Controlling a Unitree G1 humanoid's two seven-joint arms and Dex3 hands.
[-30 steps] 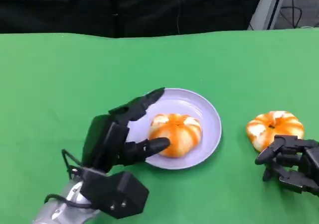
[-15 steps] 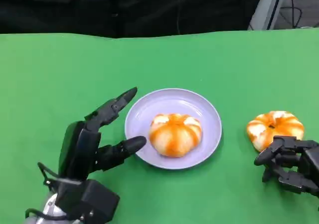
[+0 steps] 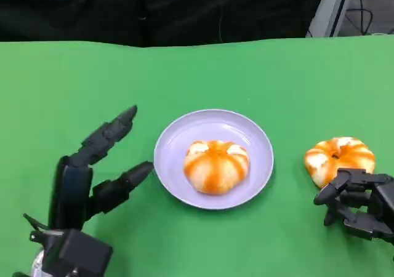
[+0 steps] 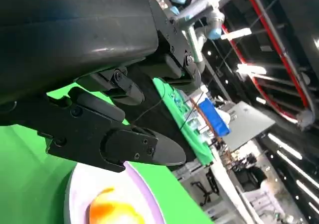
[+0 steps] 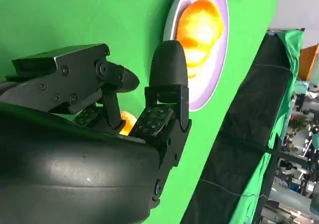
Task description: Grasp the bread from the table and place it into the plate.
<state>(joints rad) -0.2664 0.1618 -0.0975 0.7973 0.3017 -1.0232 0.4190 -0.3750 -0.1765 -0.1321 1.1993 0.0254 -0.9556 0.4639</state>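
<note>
The green tabletop [image 3: 74, 80] fills most of the head view, with a dark backdrop along the top edge of the frame.

The plate [image 3: 252, 135], pale lilac and round, sits just below the centre of the frame. In the right wrist view it [image 5: 220, 50] shows at the upper middle, and in the left wrist view a slice of its rim [image 4: 75, 194] shows at the lower left.

The left hand [image 3: 92, 172] is at the lower left of the head view, resting over the tabletop to the left of the plate and apart from it. Its fingers [image 3: 111, 132] are spread wide and point toward the upper right, with nothing between them.

The right hand [image 3: 357, 203] is at the lower right of the head view, just below the second bun and apart from the plate. Its fingers [image 3: 335, 188] are curled in; whether they touch that bun cannot be told.

One bun [image 3: 217, 165], orange with pale stripes, lies on the plate, slightly toward its lower part. In the right wrist view it [image 5: 199, 30] shows on the plate.

The second bun [image 3: 338, 157], of the same look, lies on the tabletop at the right of the frame, well right of the plate.
</note>
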